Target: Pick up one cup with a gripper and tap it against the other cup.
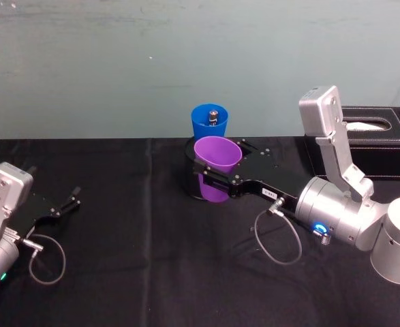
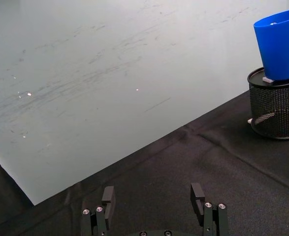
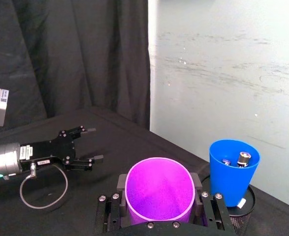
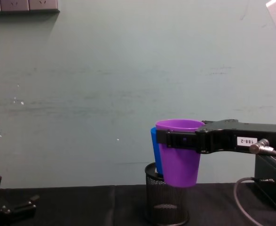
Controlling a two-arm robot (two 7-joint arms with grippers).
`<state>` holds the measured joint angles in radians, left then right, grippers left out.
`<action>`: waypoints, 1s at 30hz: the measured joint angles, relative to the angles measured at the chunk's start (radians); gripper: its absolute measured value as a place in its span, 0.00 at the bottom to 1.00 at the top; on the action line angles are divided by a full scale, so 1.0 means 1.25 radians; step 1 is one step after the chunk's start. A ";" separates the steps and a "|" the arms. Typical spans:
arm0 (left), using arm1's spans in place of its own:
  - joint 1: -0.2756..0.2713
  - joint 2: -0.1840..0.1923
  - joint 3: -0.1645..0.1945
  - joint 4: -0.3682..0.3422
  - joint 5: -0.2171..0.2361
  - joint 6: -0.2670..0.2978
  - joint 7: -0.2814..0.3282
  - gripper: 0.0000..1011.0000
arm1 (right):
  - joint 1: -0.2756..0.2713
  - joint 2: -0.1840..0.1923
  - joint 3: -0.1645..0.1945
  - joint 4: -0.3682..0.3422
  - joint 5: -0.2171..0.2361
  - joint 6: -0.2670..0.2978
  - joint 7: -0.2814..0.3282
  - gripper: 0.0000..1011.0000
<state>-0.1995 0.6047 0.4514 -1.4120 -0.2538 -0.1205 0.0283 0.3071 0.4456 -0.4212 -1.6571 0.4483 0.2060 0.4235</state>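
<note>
Black-clothed table (image 1: 118, 272) with a wire-mesh pen holder (image 4: 166, 205) and a black tissue box (image 1: 390, 157)

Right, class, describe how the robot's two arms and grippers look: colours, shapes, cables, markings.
Both arms are silver-grey cylinders with boxy grey wrist units. The right arm has a blue-lit ring and a looping grey cable. Each gripper is black with flat fingers: the right gripper carries a white label reading 188-2; the left gripper has its own cable loop.

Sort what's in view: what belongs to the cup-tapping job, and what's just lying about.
In the job: purple cup, held by the right end effector; blue cup.
Lying about: mesh pen holder under the blue cup, tissue box, idle left end effector.
</note>
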 joint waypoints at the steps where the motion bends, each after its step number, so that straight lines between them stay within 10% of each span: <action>1: 0.000 0.000 0.000 0.000 0.000 0.000 0.000 0.99 | 0.000 0.000 0.000 0.000 0.000 0.000 0.000 0.73; 16: 0.000 0.000 0.000 0.000 0.000 0.000 0.000 0.99 | 0.046 -0.030 -0.011 0.063 0.051 0.030 -0.010 0.73; 30: 0.000 0.000 0.000 0.000 0.000 0.000 0.000 0.99 | 0.102 -0.066 -0.036 0.163 0.015 0.000 -0.036 0.73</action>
<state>-0.1996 0.6047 0.4514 -1.4120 -0.2539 -0.1205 0.0283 0.4341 0.3636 -0.4664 -1.4533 0.4673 0.2063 0.3781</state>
